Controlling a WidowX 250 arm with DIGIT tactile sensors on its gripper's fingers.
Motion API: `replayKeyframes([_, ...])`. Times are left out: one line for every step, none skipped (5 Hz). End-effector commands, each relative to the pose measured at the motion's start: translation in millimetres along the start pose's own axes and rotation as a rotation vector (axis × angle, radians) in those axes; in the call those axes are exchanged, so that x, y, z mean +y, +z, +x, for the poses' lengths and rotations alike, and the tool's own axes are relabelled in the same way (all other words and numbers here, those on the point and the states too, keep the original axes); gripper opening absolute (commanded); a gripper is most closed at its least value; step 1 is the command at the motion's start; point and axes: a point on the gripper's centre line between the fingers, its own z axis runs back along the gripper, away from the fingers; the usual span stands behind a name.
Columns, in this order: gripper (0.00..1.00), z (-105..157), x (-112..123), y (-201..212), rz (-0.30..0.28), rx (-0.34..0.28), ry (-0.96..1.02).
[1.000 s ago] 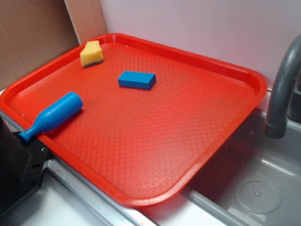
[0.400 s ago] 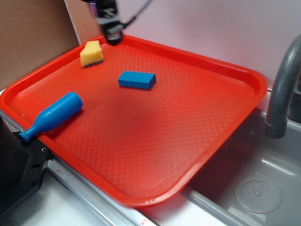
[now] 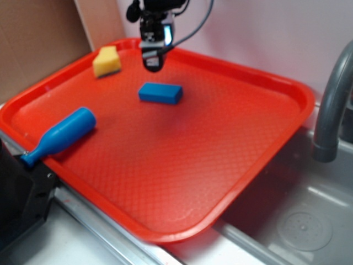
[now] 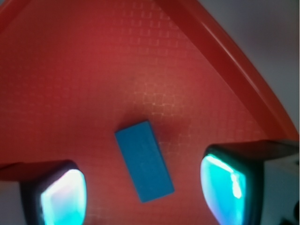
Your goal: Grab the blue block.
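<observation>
The blue block [image 3: 160,93] lies flat on the red tray [image 3: 259,83], toward the tray's far left part. In the wrist view the blue block [image 4: 144,160] sits on the tray floor below and between the two fingers, slightly turned. My gripper [image 3: 153,62] hangs above the tray just behind the block, not touching it. My gripper [image 4: 143,190] is open, with the jaws spread wide on either side of the block, and it holds nothing.
A yellow sponge wedge [image 3: 107,61] sits at the tray's far left corner. A blue bottle [image 3: 59,136] lies on its side at the tray's left edge. A grey faucet [image 3: 331,105] and a sink basin [image 3: 303,221] are to the right.
My gripper has come into view from the top left and moved right and down, from near the sponge to just behind the blue block. The objects have not moved.
</observation>
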Motion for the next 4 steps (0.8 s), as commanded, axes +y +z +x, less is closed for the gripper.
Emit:
replayKeyframes([1.0,-11,-16,-27,0.067,-0.022,-0.102])
replayKeyframes([1.0,-14,-16,-49,0.078,-0.003,-0.124])
replayKeyframes([0.0,-12,-14,-72,0.051,0.03,-0.087])
replayKeyframes([0.0,-30,-30,-77,0.055,0.01,-0.069])
